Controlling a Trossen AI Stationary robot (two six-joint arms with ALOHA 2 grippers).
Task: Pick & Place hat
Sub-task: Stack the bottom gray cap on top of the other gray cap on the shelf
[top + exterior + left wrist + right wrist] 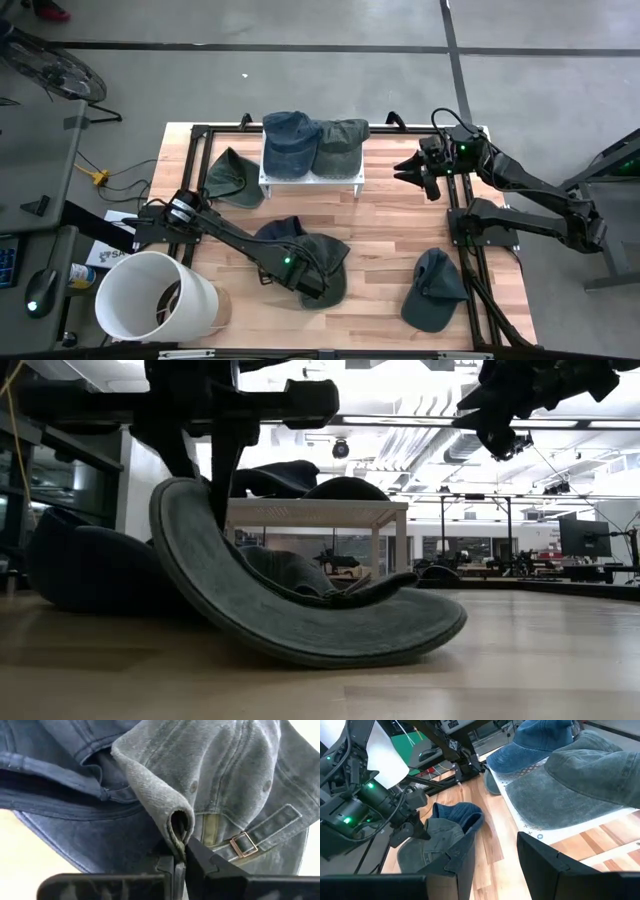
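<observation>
Low view: wooden table, ceiling lights.

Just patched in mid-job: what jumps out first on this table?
The left claw is shut on a fold of the grey-green cap at the table's front centre, with a dark blue cap lying against it. At the back, a white stand carries a blue cap and a green cap side by side. The right claw hangs open just right of that stand.
</observation>
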